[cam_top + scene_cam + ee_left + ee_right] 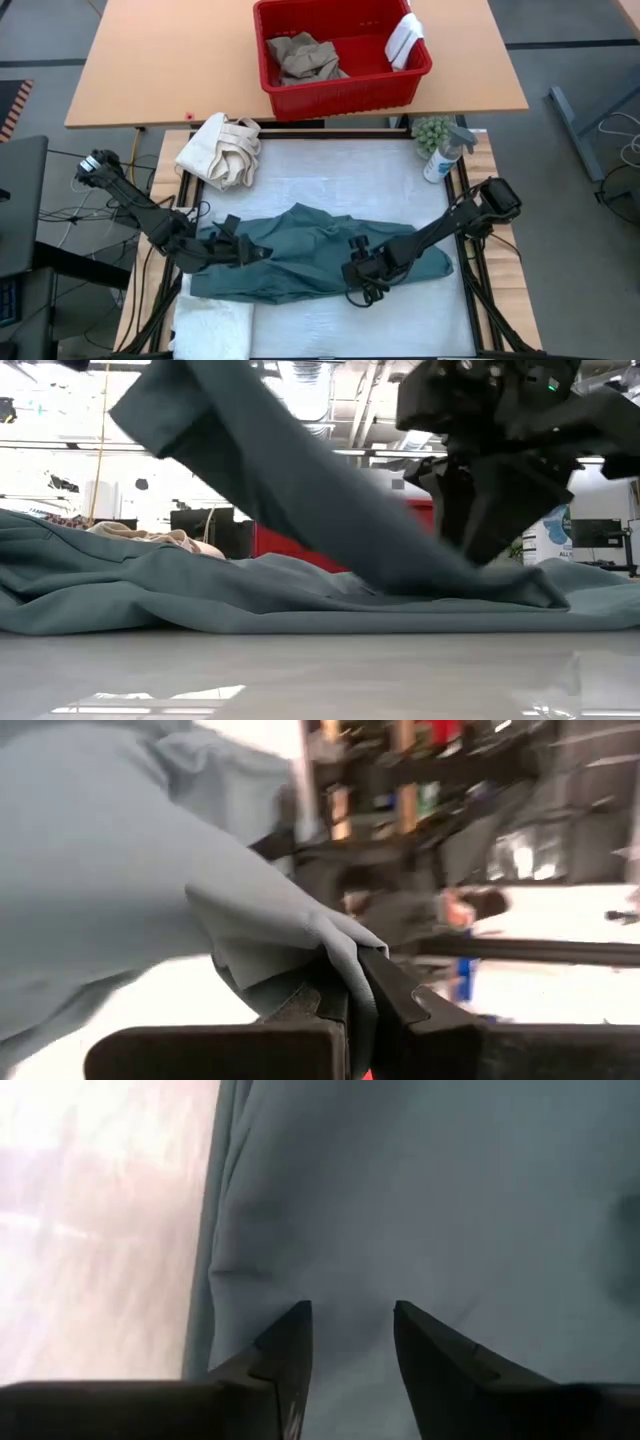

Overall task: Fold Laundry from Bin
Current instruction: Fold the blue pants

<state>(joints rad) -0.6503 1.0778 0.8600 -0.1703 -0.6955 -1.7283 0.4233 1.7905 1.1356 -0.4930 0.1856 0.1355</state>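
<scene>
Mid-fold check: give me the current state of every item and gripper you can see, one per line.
Teal garment: spread across the mat, one edge lifted.
Left gripper: shut on the garment's edge.
Right gripper: fingers apart over the garment, nothing pinched.
Red bin: upright, holding tan trousers; white cloth draped on its rim.
Cream canvas bundle: bunched, on the mat's far left corner.
White towel: flat at the mat's near corner.
Spray bottle: upright.

Wooden table (150, 70), grey floor (580, 70), bright ceiling lights (60, 450)

garment (310, 250) teal-green | bin (345, 88) red | trousers (305, 57) tan | canvas cloth (222, 150) cream
</scene>
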